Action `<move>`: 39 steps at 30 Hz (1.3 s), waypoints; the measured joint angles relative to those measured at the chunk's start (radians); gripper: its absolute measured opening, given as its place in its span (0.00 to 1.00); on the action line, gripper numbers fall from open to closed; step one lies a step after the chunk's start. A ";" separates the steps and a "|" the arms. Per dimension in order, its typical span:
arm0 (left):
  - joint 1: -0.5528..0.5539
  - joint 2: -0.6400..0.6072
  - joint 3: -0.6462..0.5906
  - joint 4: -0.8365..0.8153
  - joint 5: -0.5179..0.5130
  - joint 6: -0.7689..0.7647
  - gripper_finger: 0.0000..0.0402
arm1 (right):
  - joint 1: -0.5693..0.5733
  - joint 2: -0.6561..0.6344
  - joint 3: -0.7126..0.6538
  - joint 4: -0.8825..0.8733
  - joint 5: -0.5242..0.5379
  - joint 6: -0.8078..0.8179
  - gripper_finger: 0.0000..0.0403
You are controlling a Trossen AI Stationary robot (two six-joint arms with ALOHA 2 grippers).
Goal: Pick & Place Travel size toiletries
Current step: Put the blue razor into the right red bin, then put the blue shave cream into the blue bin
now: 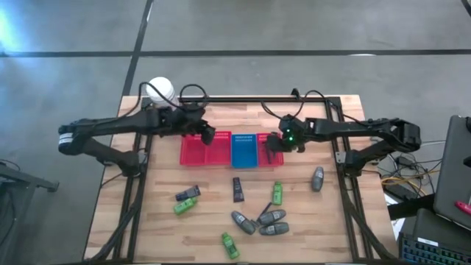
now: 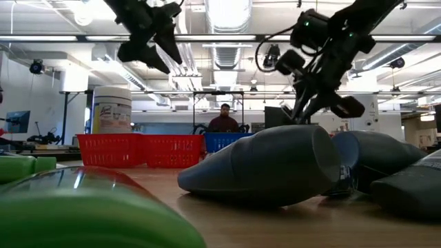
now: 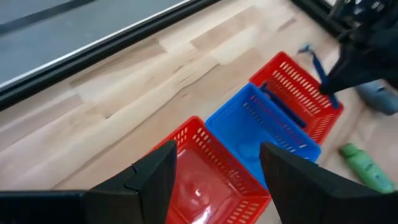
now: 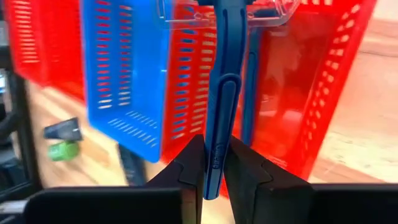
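Razor (image 4: 219, 93), blue-handled, hangs clamped in the right gripper (image 4: 214, 163) fingers over the right-hand red basket (image 4: 311, 93); lower it inside before releasing. Left gripper (image 3: 214, 171), fingers apart, hovers above the left-hand red basket (image 3: 205, 180).

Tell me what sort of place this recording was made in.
Probably an open lab or workshop hall: a wooden table stands on a bare concrete floor, the low view shows exposed ceiling ducts and strip lights, and a person sits at benches behind.
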 joint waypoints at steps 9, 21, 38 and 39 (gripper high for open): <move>0.079 -0.106 -0.144 0.029 0.110 0.052 0.58 | 0.000 0.086 0.001 0.013 -0.016 0.007 0.10; 0.100 -0.162 -0.211 0.038 0.141 0.068 0.58 | 0.004 0.166 0.014 0.010 -0.140 -0.019 0.20; 0.073 -0.187 -0.220 -0.408 0.300 0.089 0.58 | 0.006 -0.066 0.014 0.011 -0.033 -0.154 0.52; 0.055 -0.184 -0.224 -0.461 0.316 0.084 0.58 | 0.006 -0.080 0.014 0.011 -0.023 -0.169 0.54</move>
